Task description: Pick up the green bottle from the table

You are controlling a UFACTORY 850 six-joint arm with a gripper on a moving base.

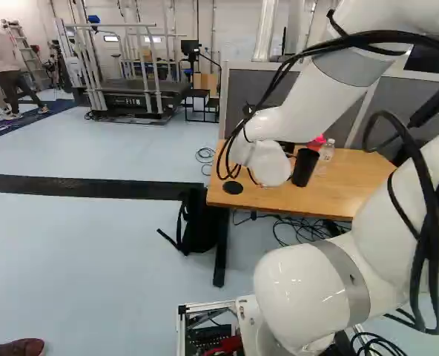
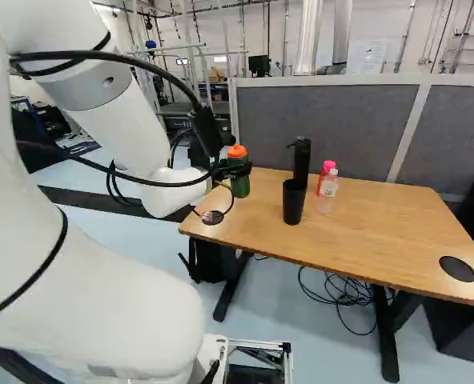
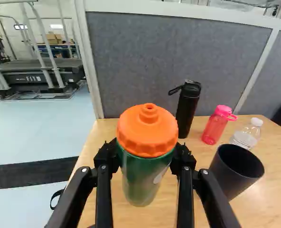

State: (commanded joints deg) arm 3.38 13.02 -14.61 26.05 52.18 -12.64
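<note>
The green bottle (image 3: 143, 180) sits upright between the fingers of the gripper (image 2: 239, 170), which clamp it from both sides just below its orange cap (image 3: 147, 133). In the right base view, it appears at the left end of the table (image 2: 373, 220)

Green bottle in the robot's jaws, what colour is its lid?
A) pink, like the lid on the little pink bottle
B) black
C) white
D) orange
D, because the wrist view shows a bright orange lid on top of the green bottle, right between the jaws.
</note>
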